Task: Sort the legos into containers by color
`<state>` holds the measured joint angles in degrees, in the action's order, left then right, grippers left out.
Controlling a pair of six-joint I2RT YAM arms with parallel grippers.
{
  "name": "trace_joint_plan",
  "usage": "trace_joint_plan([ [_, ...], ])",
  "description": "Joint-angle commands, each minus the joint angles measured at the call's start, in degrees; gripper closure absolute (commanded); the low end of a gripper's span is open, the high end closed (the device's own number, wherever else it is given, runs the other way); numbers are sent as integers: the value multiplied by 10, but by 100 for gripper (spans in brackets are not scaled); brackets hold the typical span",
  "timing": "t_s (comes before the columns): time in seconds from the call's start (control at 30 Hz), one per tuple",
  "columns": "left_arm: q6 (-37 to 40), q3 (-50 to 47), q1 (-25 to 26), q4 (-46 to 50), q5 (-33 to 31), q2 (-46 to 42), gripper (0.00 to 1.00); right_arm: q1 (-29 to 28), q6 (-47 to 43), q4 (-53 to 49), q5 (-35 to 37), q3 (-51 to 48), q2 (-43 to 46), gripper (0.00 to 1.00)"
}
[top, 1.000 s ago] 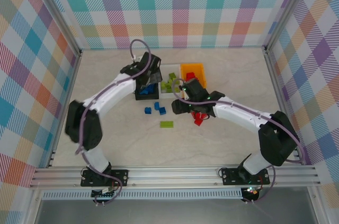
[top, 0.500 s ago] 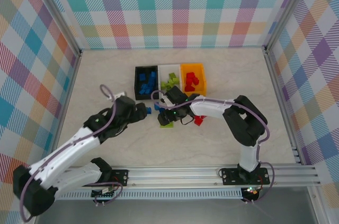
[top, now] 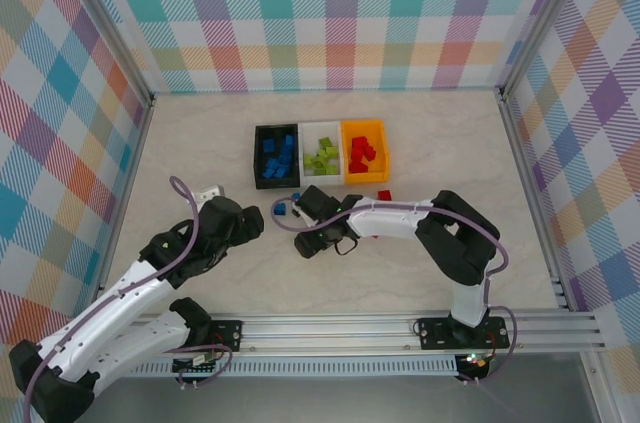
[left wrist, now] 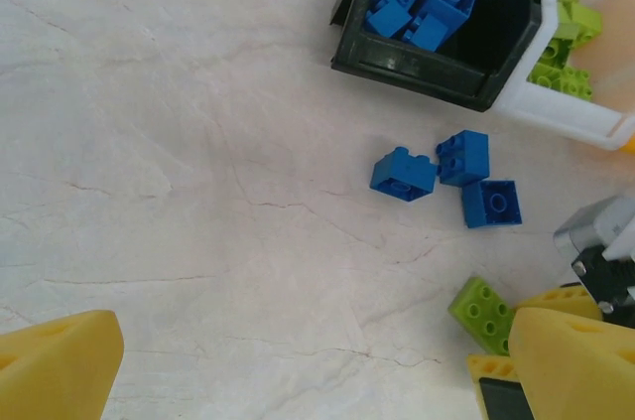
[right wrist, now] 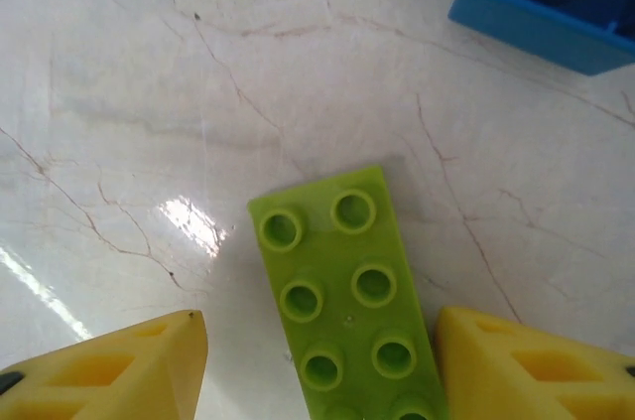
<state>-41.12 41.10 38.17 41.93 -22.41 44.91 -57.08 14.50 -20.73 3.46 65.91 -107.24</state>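
Lime lego (right wrist: 347, 281) (studs up) under right gripper (right wrist: 317, 341)

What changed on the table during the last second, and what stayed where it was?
The left gripper pulled back from above the black bin toward its base, jaws open. The right gripper swung left and came down astride the green brick, not yet clamped. The three bins and the loose blue bricks stayed put.

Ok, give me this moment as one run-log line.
left gripper: open, empty | right gripper: open, straddling green lego | loose: three blue legos, some red legos
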Motion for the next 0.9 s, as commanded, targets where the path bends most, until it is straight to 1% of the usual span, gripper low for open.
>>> trace_joint_plan([
  [0.0, 8, 3, -1, 8, -14, 7, 0, -24, 12, -91, 59, 15, -29, 39],
  [0.07, 8, 4, -3, 10, -16, 8, 0, -31, 12, -103, 76, 30, -44, 42],
  [0.2, 8, 3, -4, 14, -18, 5, 0, -42, 5, -122, 110, 50, -64, 49],
  [0.27, 9, 3, -5, 17, -20, 4, 0, -43, 2, -129, 117, 55, -71, 55],
  [0.33, 9, 3, -5, 17, -20, 4, 0, -44, 0, -129, 123, 55, -75, 59],
  [0.47, 9, 5, -6, 16, -19, 5, 0, -43, 1, -121, 123, 50, -71, 65],
  [0.7, 13, 9, -6, 17, -21, 11, 0, -37, 11, -82, 126, 30, -19, 70],
  [0.87, 13, 5, -7, 18, -20, 10, 0, -23, 19, -73, 138, 10, 55, 71],
])
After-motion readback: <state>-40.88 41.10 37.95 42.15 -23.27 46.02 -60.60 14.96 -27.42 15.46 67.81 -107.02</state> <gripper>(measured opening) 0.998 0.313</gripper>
